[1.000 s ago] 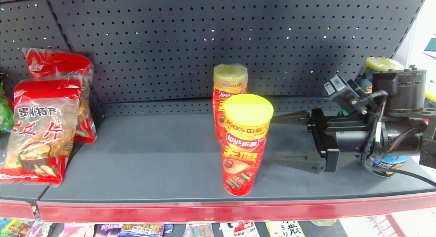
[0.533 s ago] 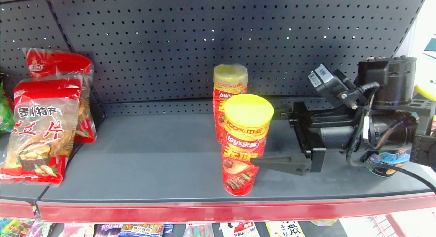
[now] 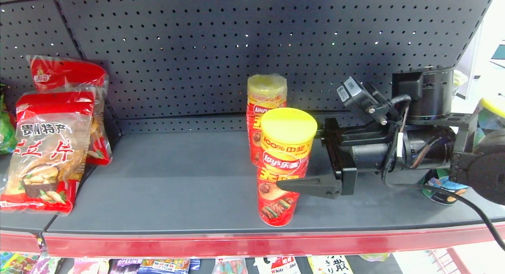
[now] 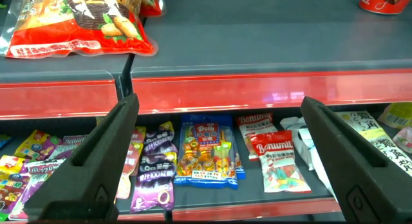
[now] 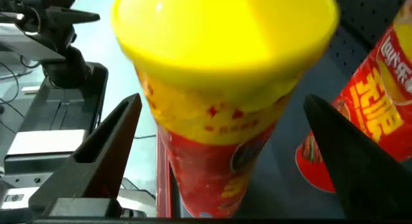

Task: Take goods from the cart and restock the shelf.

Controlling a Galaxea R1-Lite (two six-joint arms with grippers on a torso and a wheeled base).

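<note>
R gripper (image 5: 220,103): fingers spread wide, front chip can (image 3: 285,163) upright btwn them, second can (image 3: 266,95) just beyond. L gripper (image 4: 219,102): fingers spread apart too.

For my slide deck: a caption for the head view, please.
Open right end effector straddles the front chip can on the shelf.

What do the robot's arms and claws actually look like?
The right gripper is matte black with two long, wedge-shaped fingers. A white label and a loose black cable sit behind it. The left gripper looks alike.
</note>
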